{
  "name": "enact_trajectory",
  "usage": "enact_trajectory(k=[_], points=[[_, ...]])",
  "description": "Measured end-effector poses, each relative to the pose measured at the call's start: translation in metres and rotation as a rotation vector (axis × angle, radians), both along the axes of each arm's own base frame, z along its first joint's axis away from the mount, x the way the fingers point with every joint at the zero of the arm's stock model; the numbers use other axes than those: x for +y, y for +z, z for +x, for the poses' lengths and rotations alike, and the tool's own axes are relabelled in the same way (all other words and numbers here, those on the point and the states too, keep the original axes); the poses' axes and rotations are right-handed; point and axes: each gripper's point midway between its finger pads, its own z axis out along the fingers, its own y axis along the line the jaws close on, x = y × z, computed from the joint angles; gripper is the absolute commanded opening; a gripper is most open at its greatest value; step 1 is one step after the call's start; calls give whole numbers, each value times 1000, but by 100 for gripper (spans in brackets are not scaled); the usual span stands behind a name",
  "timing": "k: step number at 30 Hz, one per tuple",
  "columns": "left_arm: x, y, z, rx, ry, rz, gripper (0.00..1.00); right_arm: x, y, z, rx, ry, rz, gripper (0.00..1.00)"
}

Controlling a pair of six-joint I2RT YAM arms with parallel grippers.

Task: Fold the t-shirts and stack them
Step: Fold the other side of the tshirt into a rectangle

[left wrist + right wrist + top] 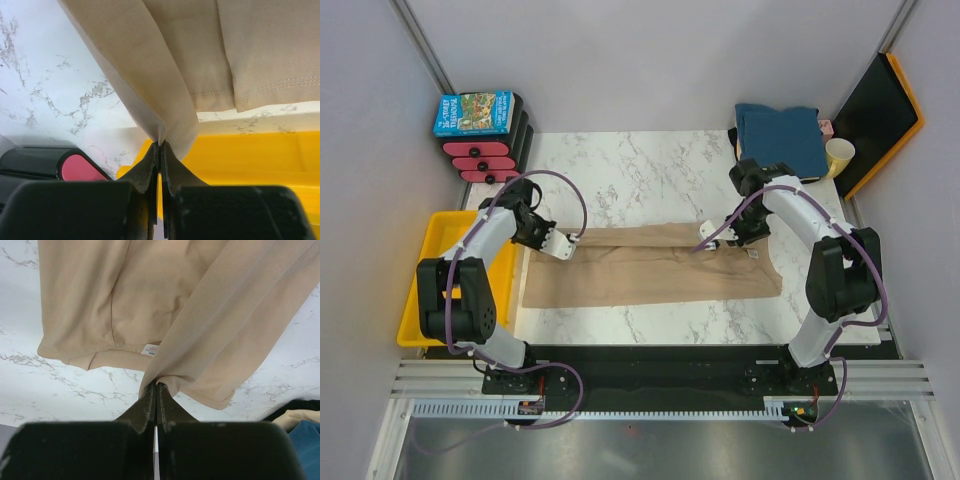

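A tan-beige t-shirt (650, 265) lies folded into a long band across the marble table (620, 180). My left gripper (567, 243) is shut on its left edge; in the left wrist view the cloth (165, 65) is pinched at the fingertips (161, 144). My right gripper (705, 233) is shut on the right part of the same shirt, and the right wrist view shows the fabric (200, 315) bunched into the closed jaws (155, 385), with a small white label (150, 349) nearby. A folded teal-blue t-shirt (780, 135) rests at the back right.
A yellow bin (435, 275) sits off the table's left edge. A blue picture-covered box (475, 113) on black and red holders stands at the back left. A pale yellow cup (840, 155) and an orange-edged black board (880, 115) are at the back right.
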Motion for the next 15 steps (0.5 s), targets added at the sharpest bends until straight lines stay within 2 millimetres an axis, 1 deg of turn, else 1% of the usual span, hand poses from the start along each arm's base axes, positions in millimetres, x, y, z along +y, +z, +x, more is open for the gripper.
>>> enact_trajectory(k=[1, 2, 4, 11, 15], points=[[0, 0, -1, 4, -2, 1, 9, 0, 0, 0, 1, 1, -1, 0], [0, -1, -2, 9, -4, 1, 14, 0, -1, -1, 2, 3, -3, 0], [0, -3, -7, 18, -7, 2, 15, 0, -2, -2, 7, 9, -7, 0], [2, -18, -32, 83, -5, 15, 15, 1, -9, -7, 31, 27, -27, 0], [5, -21, -36, 98, -3, 28, 15, 3, -12, -9, 41, 44, -37, 0]])
